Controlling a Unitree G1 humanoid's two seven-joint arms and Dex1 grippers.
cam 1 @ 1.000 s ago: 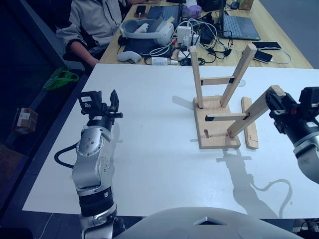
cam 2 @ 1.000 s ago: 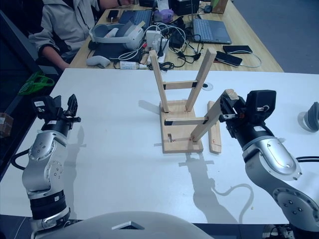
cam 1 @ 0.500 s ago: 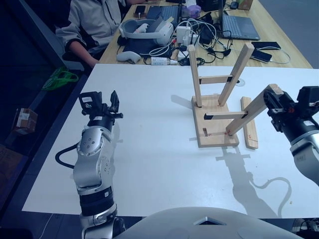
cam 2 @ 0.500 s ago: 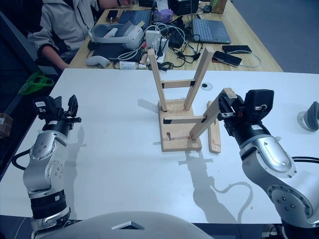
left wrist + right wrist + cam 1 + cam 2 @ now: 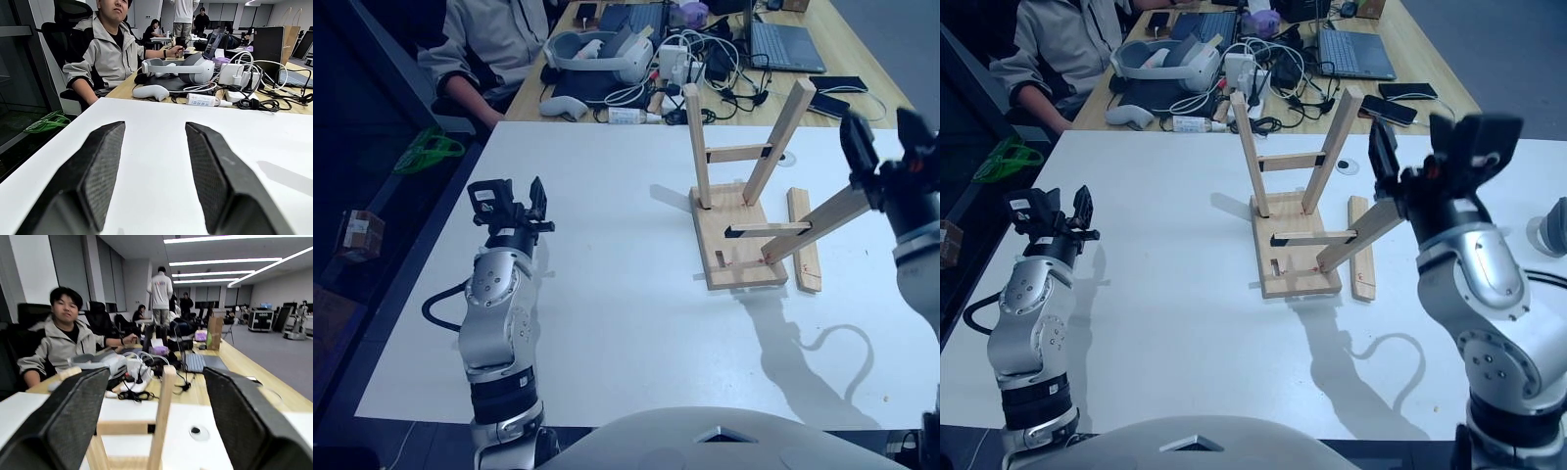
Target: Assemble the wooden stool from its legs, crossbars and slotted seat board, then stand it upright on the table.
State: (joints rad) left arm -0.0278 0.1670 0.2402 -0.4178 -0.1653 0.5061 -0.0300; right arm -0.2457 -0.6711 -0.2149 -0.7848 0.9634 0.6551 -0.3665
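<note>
The pale wooden slotted seat board (image 5: 744,257) lies flat on the white tabletop (image 5: 607,294), toward the far right corner. Two light wooden legs (image 5: 697,147) stand up out of it, and a short wooden crossbar (image 5: 736,155) joins them. A third wooden leg (image 5: 818,220) leans out toward the right edge, foot at the board, with a second crossbar (image 5: 759,231) running from it back over the board. One loose wooden piece (image 5: 806,264) lies flat just beside the board's right side.

The right pincer (image 5: 879,132) hangs above that leaning leg's top end with its fingers spread wide; whether they touch the wood, I cannot tell. Over by the left edge, the left pincer (image 5: 154,132) is spread too, with bare tabletop beneath it.
</note>
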